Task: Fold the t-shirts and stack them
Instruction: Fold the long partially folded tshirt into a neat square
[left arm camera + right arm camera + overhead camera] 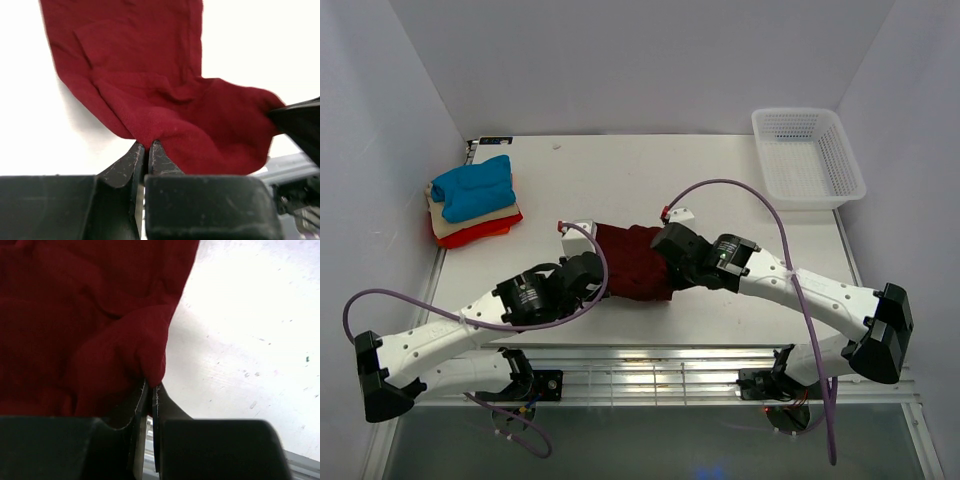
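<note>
Two pinches on one garment. At the left gripper the jaws are clenched almost tip to tip, with a small peak of the maroon t-shirt caught between them. The right gripper grips the same way, jaws nearly closed on a bunched fold at the shirt's right edge.

Cloth near the pinches: dark maroon, matte, fine knit. It puckers toward each set of tips, and soft creases fan away from them. The left wrist view shows more than one layer, with an overlapping panel whose edge runs diagonally across the fabric. A loose lobe sags to the right.

From above the shirt is a compact, rumpled block. It is roughly rectangular and about as long front to back as across. It is held above the white bench mid-width, toward the near edge, between the two arms. One gripper is at its left side and the other at its right.

Further out, at the far left of the bench and well apart from the maroon shirt, is a small stack. A blue t-shirt sits on top, a beige t-shirt is under it, and a red-orange t-shirt is at the bottom, showing along the near side. A white mesh basket sits at the far right corner.
</note>
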Available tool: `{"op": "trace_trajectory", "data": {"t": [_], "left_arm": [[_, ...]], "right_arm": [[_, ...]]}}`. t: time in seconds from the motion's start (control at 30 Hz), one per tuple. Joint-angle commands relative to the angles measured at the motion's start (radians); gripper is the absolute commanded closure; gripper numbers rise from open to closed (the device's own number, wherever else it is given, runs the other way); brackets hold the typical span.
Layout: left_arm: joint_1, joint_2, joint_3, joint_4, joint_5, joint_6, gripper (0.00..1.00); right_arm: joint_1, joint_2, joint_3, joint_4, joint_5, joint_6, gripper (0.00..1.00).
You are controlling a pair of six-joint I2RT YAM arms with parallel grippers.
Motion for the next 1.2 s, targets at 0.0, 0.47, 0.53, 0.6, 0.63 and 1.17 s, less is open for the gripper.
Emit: {"op": "trace_trajectory", "data": {"t": [0.0,0.47,0.53,0.6,0.63,1.17], "left_arm": [[0.017,-0.028,-0.05,0.051,-0.091,-0.012,0.99],[0.244,-0.005,-0.191,0.346,-0.024,0.173,0.99],[0.304,0.001,-0.208,0.374,0.018,0.213,0.99],[0.347,0.023,-0.217,0.417,0.054,0.242,0.99],[0.359,0.029,-0.229,0.432,0.068,0.253,0.99],[0.475,0.26,-0.239,0.662,0.182,0.359,1.0]], "right_arm": [[-0.043,0.02,0.022,0.056,0.086,-0.052,0.92],[-0.149,0.129,0.051,0.223,0.08,-0.183,0.92],[-0.158,0.155,0.066,0.237,0.08,-0.197,0.92],[-0.167,0.183,0.077,0.248,0.078,-0.22,0.92],[-0.172,0.191,0.082,0.26,0.074,-0.227,0.92],[-0.236,0.367,0.166,0.324,0.032,-0.309,0.92]]}}
